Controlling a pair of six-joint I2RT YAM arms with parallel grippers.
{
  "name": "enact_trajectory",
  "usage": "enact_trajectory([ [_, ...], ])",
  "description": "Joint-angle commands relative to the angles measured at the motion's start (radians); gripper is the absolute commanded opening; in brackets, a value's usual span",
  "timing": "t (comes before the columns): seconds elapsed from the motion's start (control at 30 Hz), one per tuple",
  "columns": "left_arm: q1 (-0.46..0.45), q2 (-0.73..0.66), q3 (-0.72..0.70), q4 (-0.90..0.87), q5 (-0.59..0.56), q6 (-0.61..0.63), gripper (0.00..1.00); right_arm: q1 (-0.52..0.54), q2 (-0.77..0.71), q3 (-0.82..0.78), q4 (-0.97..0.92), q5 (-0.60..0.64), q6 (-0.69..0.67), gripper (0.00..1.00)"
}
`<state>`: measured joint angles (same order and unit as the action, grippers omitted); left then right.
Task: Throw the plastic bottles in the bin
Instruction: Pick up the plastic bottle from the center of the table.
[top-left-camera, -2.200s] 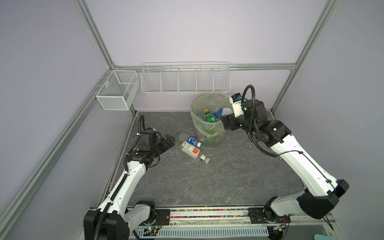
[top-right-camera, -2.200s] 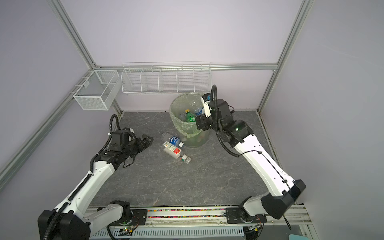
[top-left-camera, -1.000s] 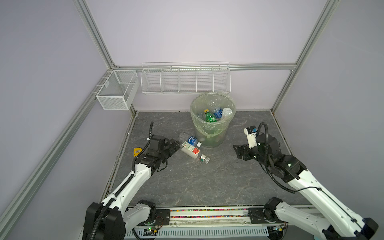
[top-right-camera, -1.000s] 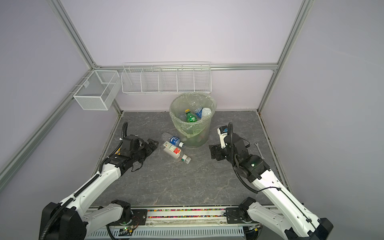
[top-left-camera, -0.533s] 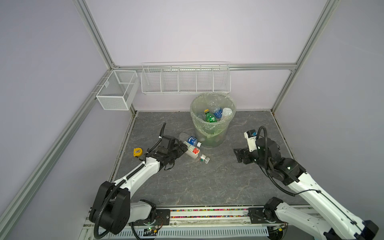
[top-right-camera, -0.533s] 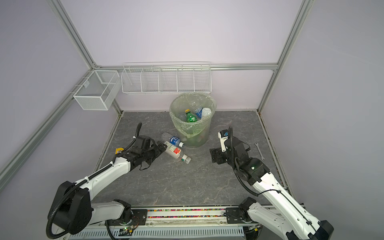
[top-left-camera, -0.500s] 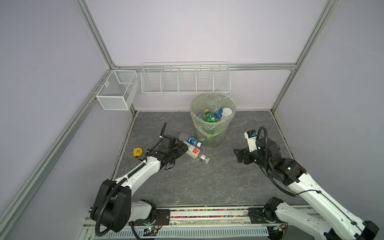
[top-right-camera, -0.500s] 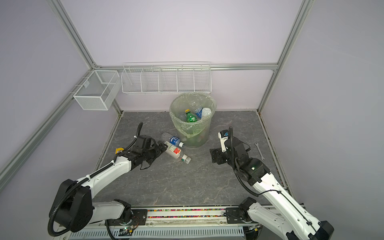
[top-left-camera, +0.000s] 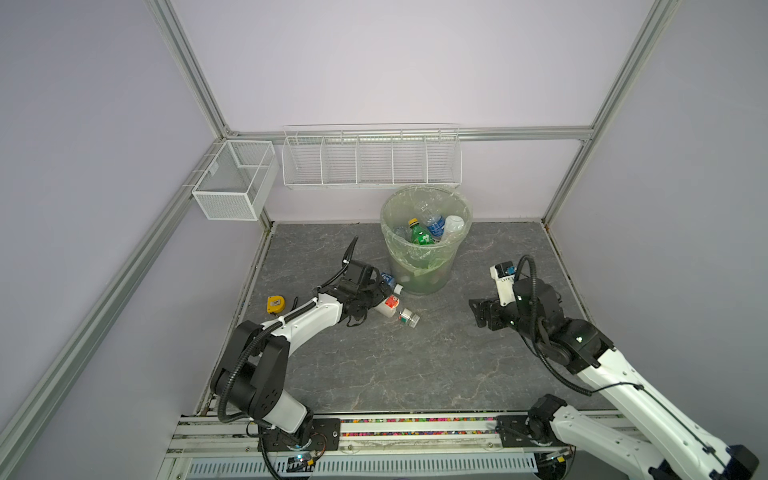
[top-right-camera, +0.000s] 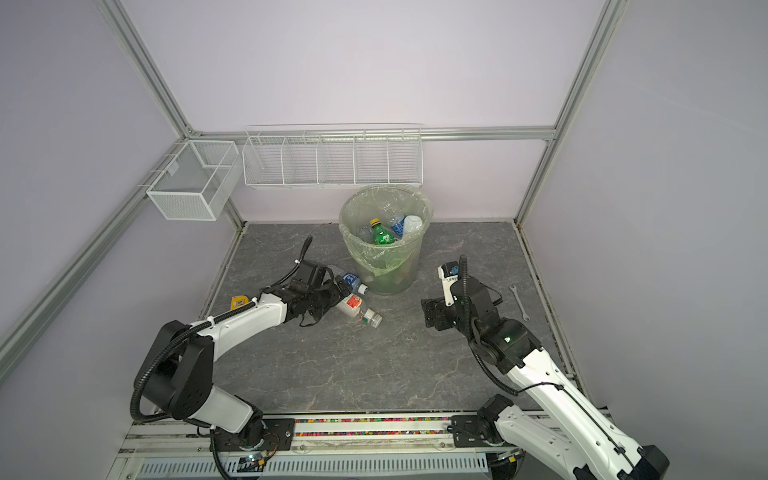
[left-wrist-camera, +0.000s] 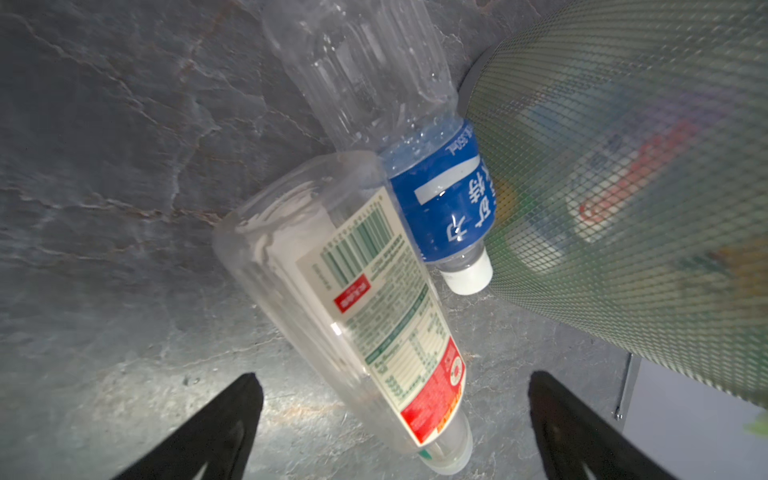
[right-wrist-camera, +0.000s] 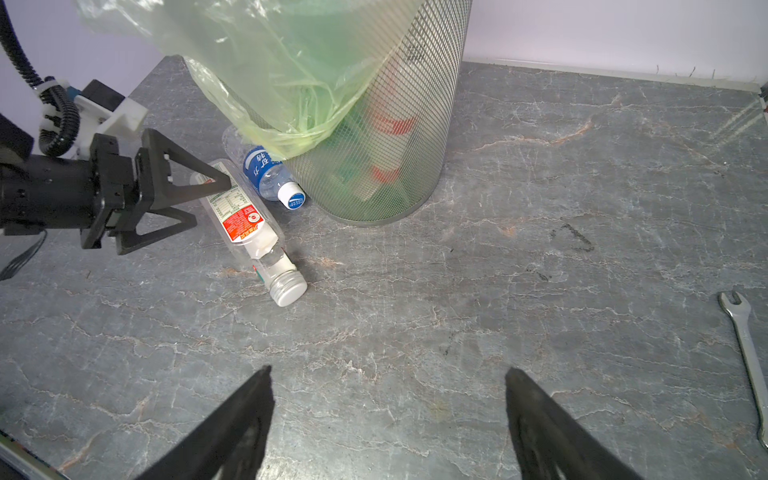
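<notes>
The bin (top-left-camera: 424, 249) (top-right-camera: 384, 257) stands at the back of the floor with several plastic bottles in it, a green one (top-left-camera: 419, 235) on top. Two bottles lie on the floor at its foot. One is clear with a red-and-white label (top-left-camera: 390, 305) (left-wrist-camera: 374, 311) (right-wrist-camera: 245, 224). The other has a blue label (top-left-camera: 388, 279) (left-wrist-camera: 440, 199) (right-wrist-camera: 268, 174) and rests against the bin's wall (left-wrist-camera: 623, 208). My left gripper (top-left-camera: 374, 297) (left-wrist-camera: 392, 376) (right-wrist-camera: 212, 201) is open, its fingers still above the red-label bottle without pressing it. My right gripper (top-left-camera: 478, 313) (right-wrist-camera: 387, 370) is open and holds nothing, well above bare floor right of the bin.
A yellow tape measure (top-left-camera: 274, 304) lies left of my left arm. A wrench (top-right-camera: 518, 301) (right-wrist-camera: 744, 353) lies near the right edge. A white wire mesh box (top-left-camera: 235, 178) hangs on the left frame, and a long wire rack (top-left-camera: 370, 160) on the back frame, above the bin.
My left gripper has reached right, up to the two floor bottles, uncovering the tape measure. My right arm came down from the bin's rim partway to the floor, then stayed still.
</notes>
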<state>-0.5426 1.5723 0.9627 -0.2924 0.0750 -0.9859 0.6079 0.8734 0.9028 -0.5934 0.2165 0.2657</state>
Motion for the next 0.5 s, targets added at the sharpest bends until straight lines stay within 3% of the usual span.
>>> enact_trajectory([
  [0.0,-0.012,0.035,0.051,-0.062,-0.041,-0.015,1.0,-0.007,0.021,-0.006,0.003,-0.005,0.016,0.88],
  [0.17,-0.013,0.086,0.107,-0.152,-0.082,0.008,1.0,-0.008,0.034,0.002,0.0,-0.002,0.017,0.88],
  [0.47,-0.013,0.19,0.165,-0.164,-0.056,0.021,0.96,-0.01,0.042,0.014,0.012,0.01,0.023,0.88],
])
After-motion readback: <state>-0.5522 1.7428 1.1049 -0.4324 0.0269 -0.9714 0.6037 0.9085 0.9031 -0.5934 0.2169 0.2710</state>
